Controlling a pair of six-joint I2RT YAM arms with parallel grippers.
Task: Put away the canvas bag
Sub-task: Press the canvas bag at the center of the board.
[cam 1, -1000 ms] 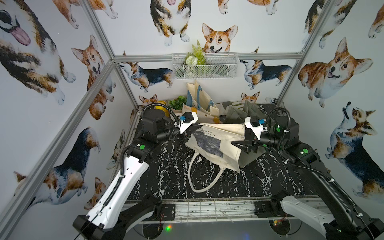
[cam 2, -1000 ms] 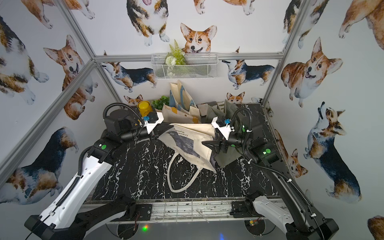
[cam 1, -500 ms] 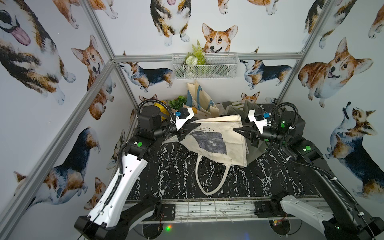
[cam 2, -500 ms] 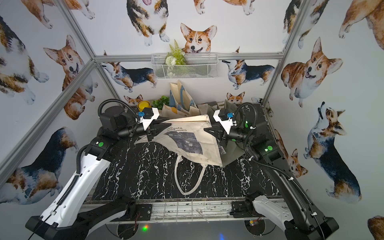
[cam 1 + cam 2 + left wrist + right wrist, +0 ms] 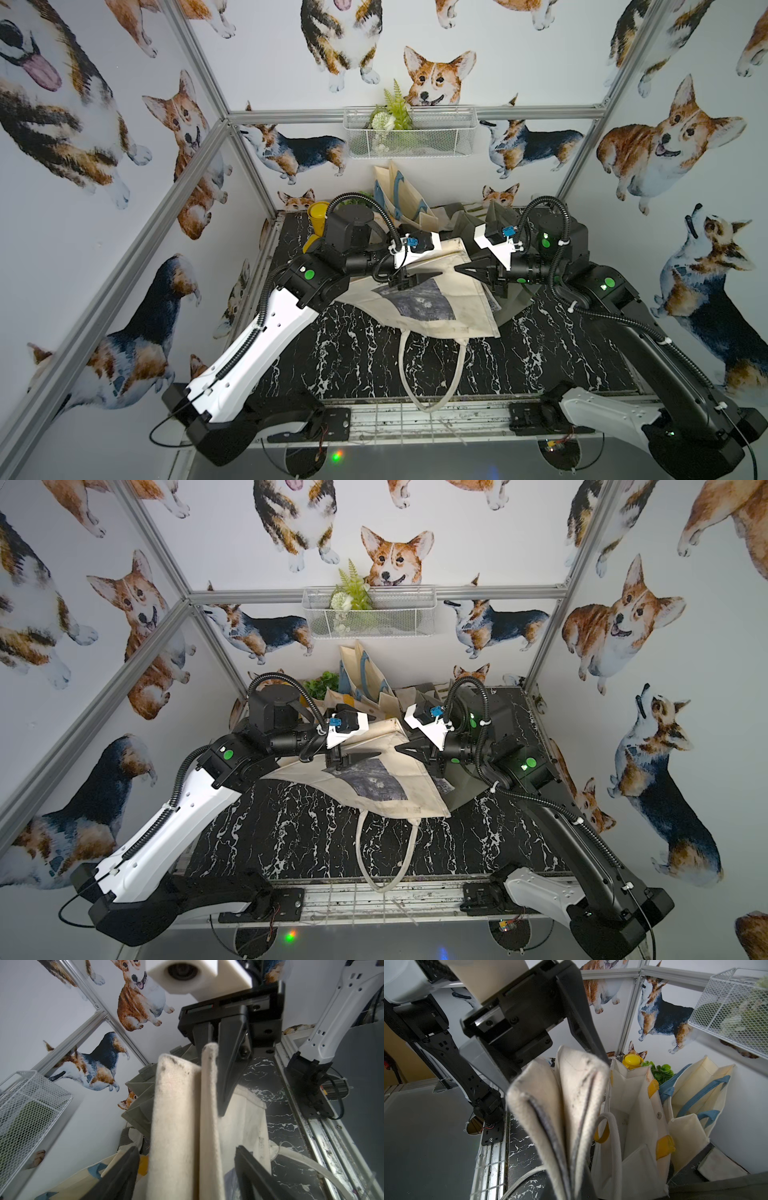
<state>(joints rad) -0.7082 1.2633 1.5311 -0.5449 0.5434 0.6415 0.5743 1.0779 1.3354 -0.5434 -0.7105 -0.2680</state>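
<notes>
Top view — bag (in right hand)

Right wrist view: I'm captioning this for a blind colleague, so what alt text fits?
A folded edge of the cream canvas bag fills the frame close up, with the left gripper open, a jaw either side of it. Behind stand open cream totes with yellow and blue handles, and a wire basket hangs on the corgi-print wall.

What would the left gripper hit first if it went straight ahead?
The fold of the cream canvas bag lying between the open fingers of the left gripper; beyond it, probably the right gripper, shut on that bag.
</notes>
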